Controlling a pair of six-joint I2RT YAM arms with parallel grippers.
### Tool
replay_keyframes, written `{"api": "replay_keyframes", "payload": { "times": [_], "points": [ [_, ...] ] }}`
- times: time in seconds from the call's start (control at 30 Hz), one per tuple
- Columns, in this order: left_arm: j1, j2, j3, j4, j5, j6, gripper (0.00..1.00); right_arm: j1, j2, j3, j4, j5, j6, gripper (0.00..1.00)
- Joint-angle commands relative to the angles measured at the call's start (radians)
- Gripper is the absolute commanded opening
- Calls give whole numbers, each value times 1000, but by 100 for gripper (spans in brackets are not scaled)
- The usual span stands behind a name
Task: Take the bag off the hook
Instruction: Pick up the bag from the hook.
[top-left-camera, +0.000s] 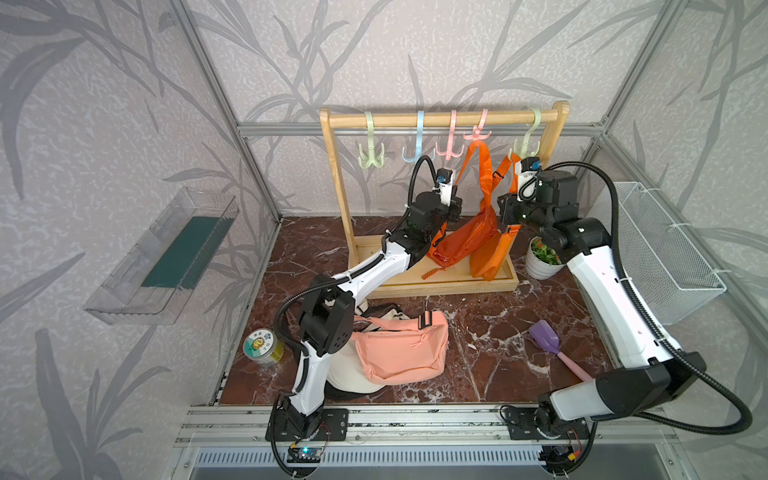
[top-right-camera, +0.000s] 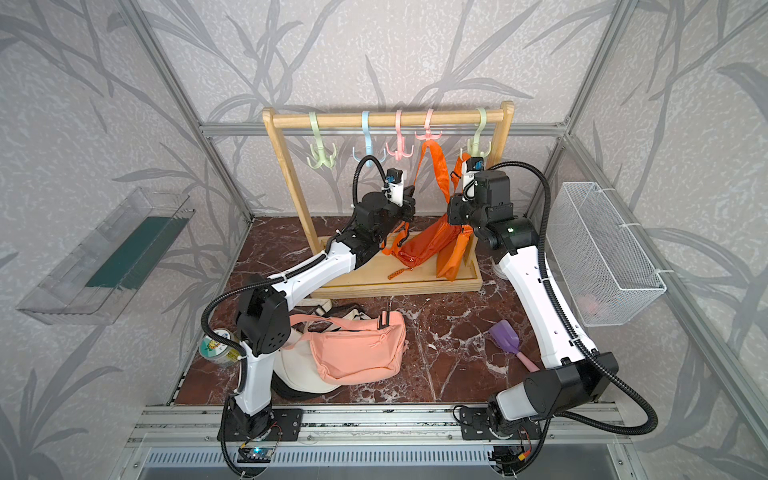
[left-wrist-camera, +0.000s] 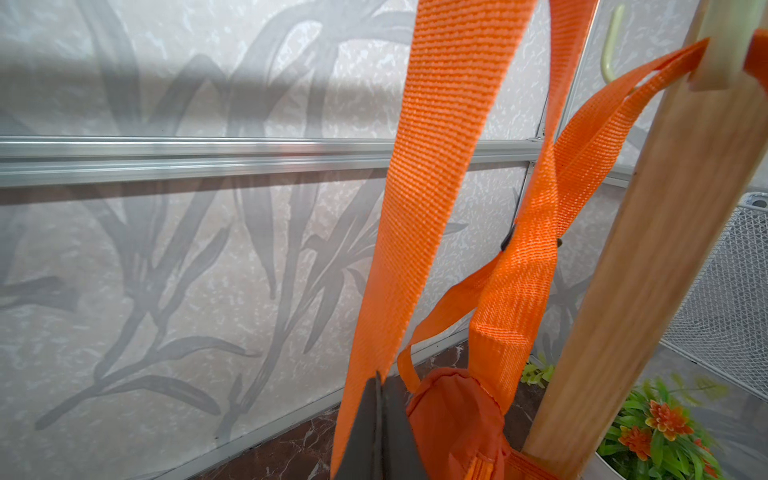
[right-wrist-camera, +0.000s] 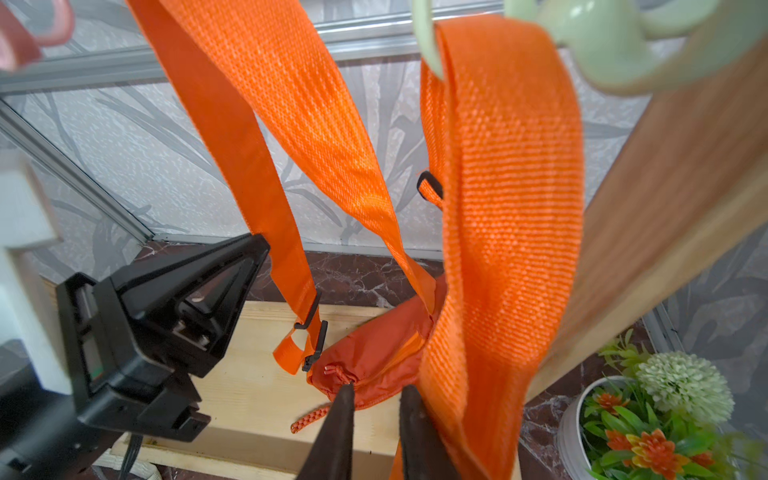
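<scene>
An orange bag (top-left-camera: 465, 241) (top-right-camera: 424, 245) rests low on the wooden rack's base (top-left-camera: 457, 282). Its wide strap (top-left-camera: 484, 174) loops over the pink hook (top-left-camera: 478, 134) (top-right-camera: 428, 134), and another length hangs on the green hook (top-left-camera: 525, 145) (right-wrist-camera: 428, 50). My left gripper (left-wrist-camera: 379, 386) (right-wrist-camera: 266, 245) is shut with its tips pinching the edge of the strap (left-wrist-camera: 419, 208) just above the bag body. My right gripper (right-wrist-camera: 376, 392) stands narrowly open above the bag (right-wrist-camera: 374, 357), nothing between its fingers. The green hook's strap length (right-wrist-camera: 507, 208) hangs beside one finger.
A pink bag (top-left-camera: 399, 345) lies on a cream bag (top-left-camera: 349, 374) at the front of the marble table. A purple scoop (top-left-camera: 544, 336), a potted plant (top-left-camera: 542, 255), a tin (top-left-camera: 259, 347), a wire basket (top-left-camera: 665, 249) and a clear wall tray (top-left-camera: 166, 257) surround the rack.
</scene>
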Motion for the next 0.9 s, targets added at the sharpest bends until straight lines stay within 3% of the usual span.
{"api": "replay_keyframes", "payload": {
  "times": [0.0, 0.2, 0.33, 0.67, 0.87],
  "points": [
    [-5, -60, -15, -15, -28, 27, 0, -3, -20, -14, 71, -43, 6, 22],
    [-5, -93, -40, -16, -38, 22, 0, -2, 29, 40, 97, -92, 0, 24],
    [-5, -104, -46, -22, -37, 12, 0, -2, 78, 87, 138, -118, -22, 31],
    [-4, -122, -69, -25, -34, 14, 0, -2, 166, 115, 230, -27, -95, 52],
    [-2, -122, -62, -29, -23, 17, 0, -2, 209, 123, 265, -1, -116, 58]
  ]
}}
